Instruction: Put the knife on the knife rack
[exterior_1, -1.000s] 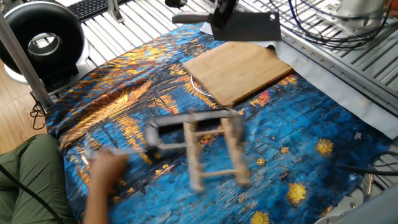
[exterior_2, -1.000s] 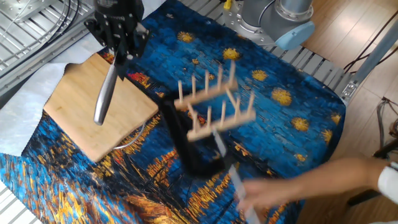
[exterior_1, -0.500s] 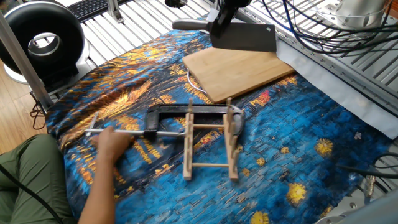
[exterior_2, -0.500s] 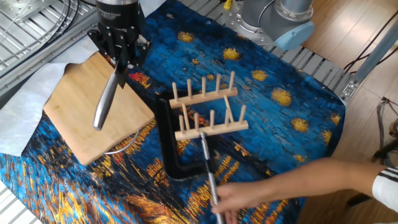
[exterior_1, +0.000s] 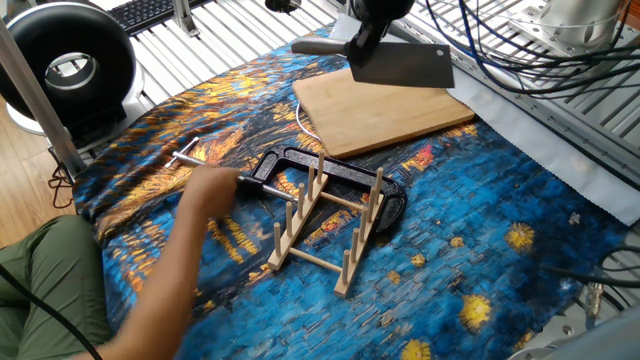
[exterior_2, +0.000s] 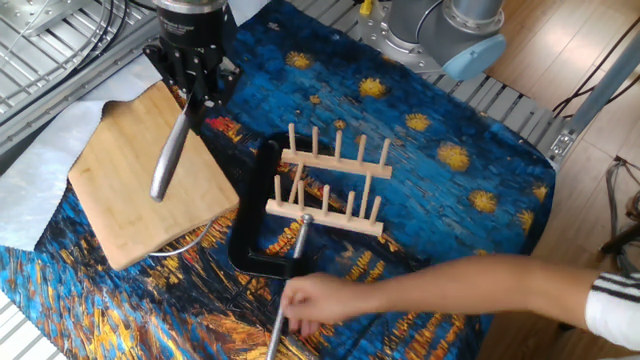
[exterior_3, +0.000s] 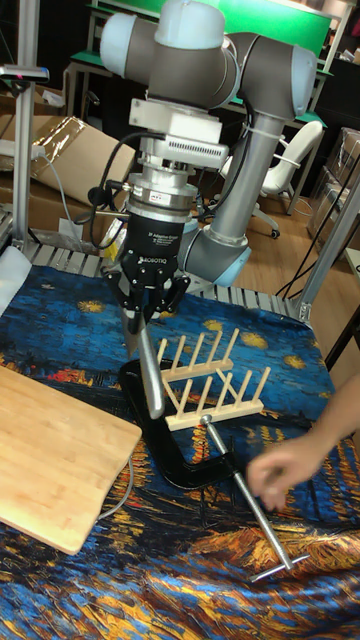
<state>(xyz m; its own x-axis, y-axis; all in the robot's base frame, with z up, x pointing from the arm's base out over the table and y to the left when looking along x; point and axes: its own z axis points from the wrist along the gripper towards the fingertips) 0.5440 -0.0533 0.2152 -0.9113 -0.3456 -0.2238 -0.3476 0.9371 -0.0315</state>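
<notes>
A person's hand (exterior_2: 305, 303) and black clamp (exterior_2: 255, 235) crowd the knife rack (exterior_2: 330, 185)

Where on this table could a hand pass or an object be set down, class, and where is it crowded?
Free: the cutting board, bare beneath the knife held in the gripper, and the blue cloth between the knife rack and the metal table edge. Crowded: the middle, where the black clamp surrounds the rack and a person's hand is right by the clamp's rod.
</notes>
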